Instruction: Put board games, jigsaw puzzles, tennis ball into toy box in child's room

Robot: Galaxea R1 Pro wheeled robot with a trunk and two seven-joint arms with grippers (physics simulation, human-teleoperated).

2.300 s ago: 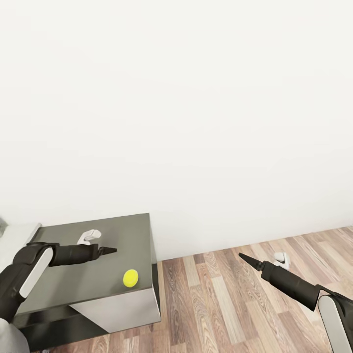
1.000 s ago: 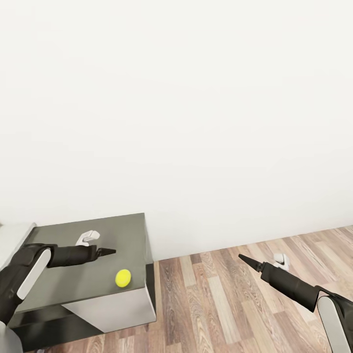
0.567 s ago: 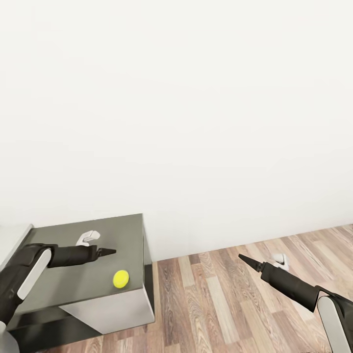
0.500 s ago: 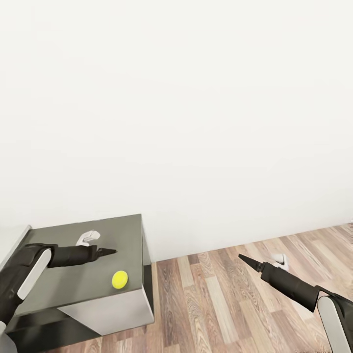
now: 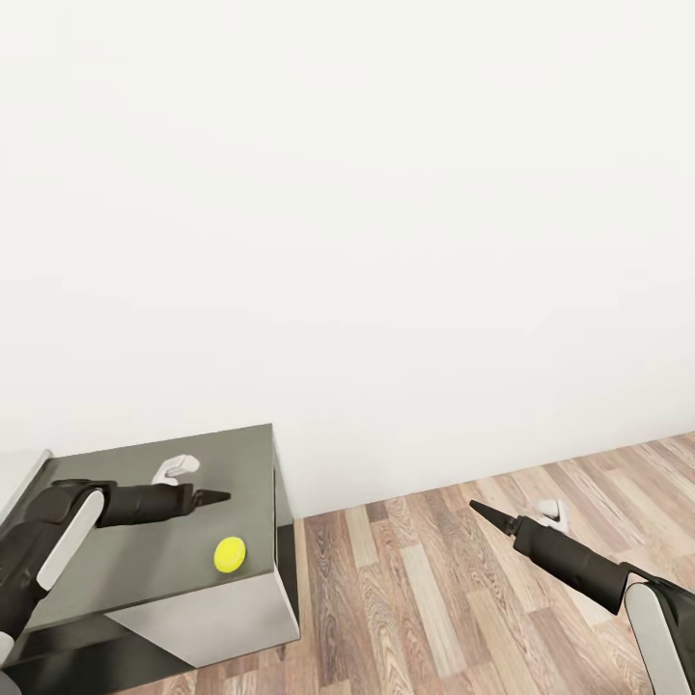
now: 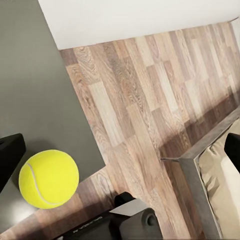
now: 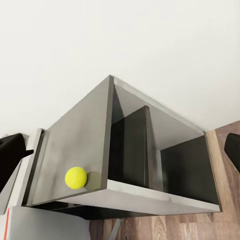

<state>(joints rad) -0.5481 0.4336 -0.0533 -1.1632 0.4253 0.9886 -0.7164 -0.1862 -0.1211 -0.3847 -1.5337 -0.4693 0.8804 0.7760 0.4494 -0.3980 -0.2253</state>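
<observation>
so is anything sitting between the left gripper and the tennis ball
Nothing visible does. The left gripper hangs over the table's dark top, and the tennis ball lies close by with bare surface between them.

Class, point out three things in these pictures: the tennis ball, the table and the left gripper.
tennis ball [image 5: 230, 554], head view, middle of the ball.
table [image 5: 116, 569], head view, bare dark grey top.
left gripper [image 5: 220, 498], head view, at the fingertips.
</observation>
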